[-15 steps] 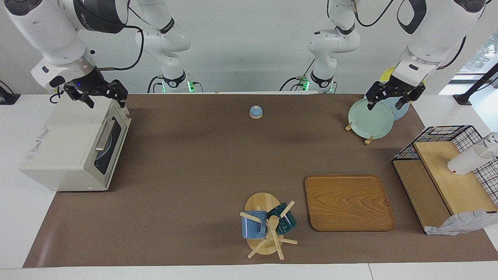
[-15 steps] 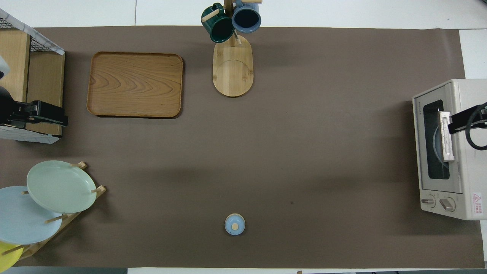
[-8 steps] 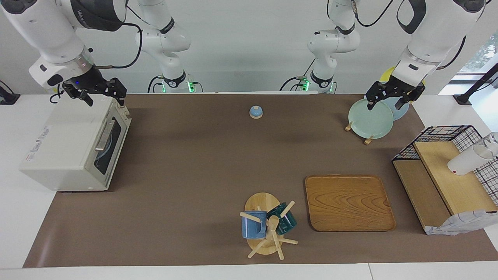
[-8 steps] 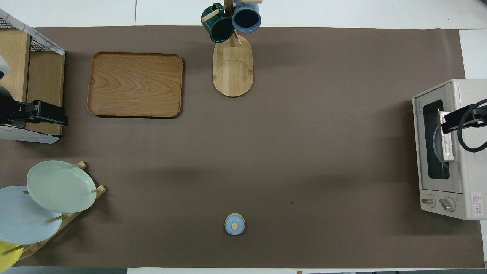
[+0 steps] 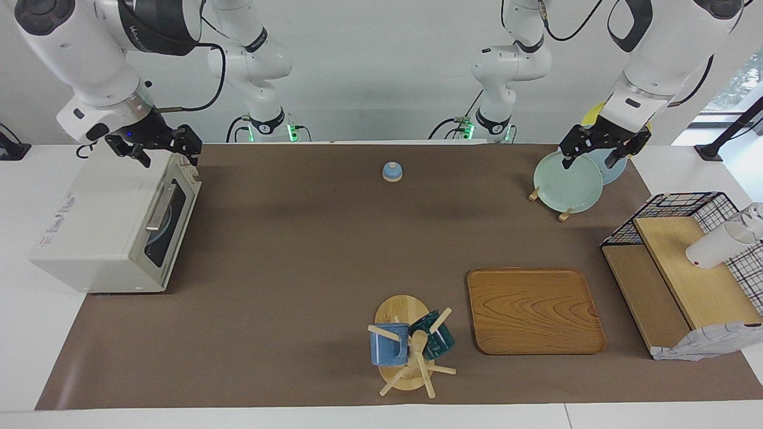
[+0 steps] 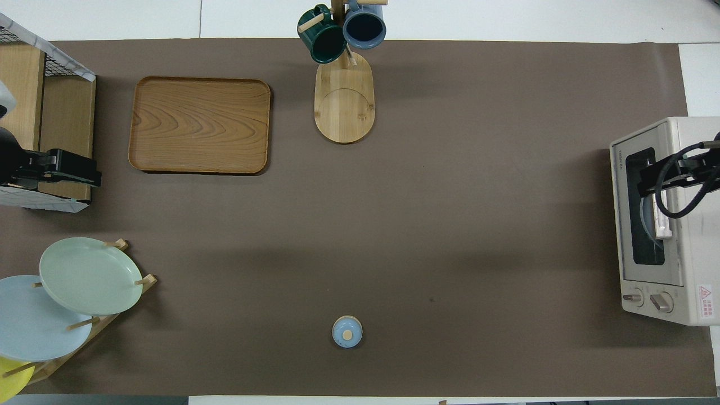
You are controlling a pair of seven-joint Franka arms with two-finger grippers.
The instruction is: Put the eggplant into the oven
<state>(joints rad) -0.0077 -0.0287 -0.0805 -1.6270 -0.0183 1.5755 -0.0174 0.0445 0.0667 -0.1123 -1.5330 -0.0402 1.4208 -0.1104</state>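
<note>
- Oven (image 5: 113,223), door shut, at the right arm's end of the desk (image 5: 310,250); eggplant not visible.
- Right hand (image 5: 162,150) spread, empty, over the oven's top edge.
- Left hand (image 5: 596,156) spread, empty, over the plates (image 5: 567,173).

Matt brown mat (image 5: 310,250); grained wooden tray (image 5: 534,310) (smooth); glossy plates (image 5: 567,173).

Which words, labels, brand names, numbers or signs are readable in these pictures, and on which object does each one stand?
No text is clear enough to quote.
Oven: a brand line along the door frame's edge, too small to read.
Oven top: a sticker with a red warning triangle and red lines of text, unreadable.
Oven top: larger printed lettering, blurred.
Right arm: white lettering on its dark band, not legible.
</note>
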